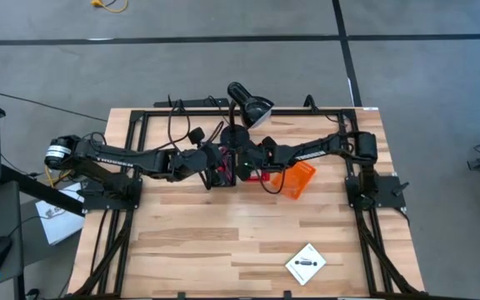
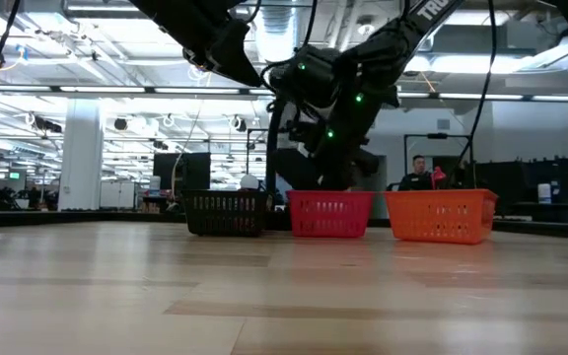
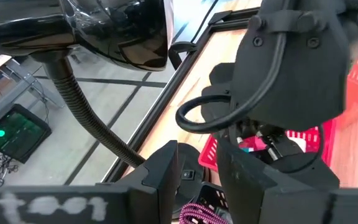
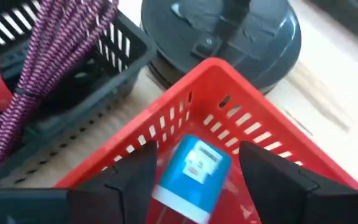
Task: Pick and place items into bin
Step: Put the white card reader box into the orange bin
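Note:
Three small baskets stand in a row at the table's far middle: black (image 1: pixel 221 177), red (image 1: pixel 252 173) and orange (image 1: pixel 298 179). My right gripper (image 4: pixel 194 177) hangs open just above the red basket (image 4: pixel 229 118). A blurred blue-and-white item (image 4: pixel 191 171) sits between its spread fingers, over the basket's inside. My left gripper (image 3: pixel 197 155) is higher, over the black basket (image 4: pixel 73 93), open with nothing between its fingertips. A purple braided cord (image 4: pixel 55 56) with a red end lies slanted in the black basket. A white square card (image 1: pixel 307 263) lies flat near the table's front right. My right gripper's open fingers (image 4: pixel 132 180) stand on either side of the blue-and-white item (image 4: pixel 194 155), coming slanting down from above. The item is blurred, and I cannot tell whether a finger touches it.
A black desk lamp stands right behind the baskets, its round base (image 4: pixel 229 37) beside the red basket and its head (image 1: pixel 252 107) farther back. The two arms crowd close together over the baskets. Bare wood stretches across the table's near half.

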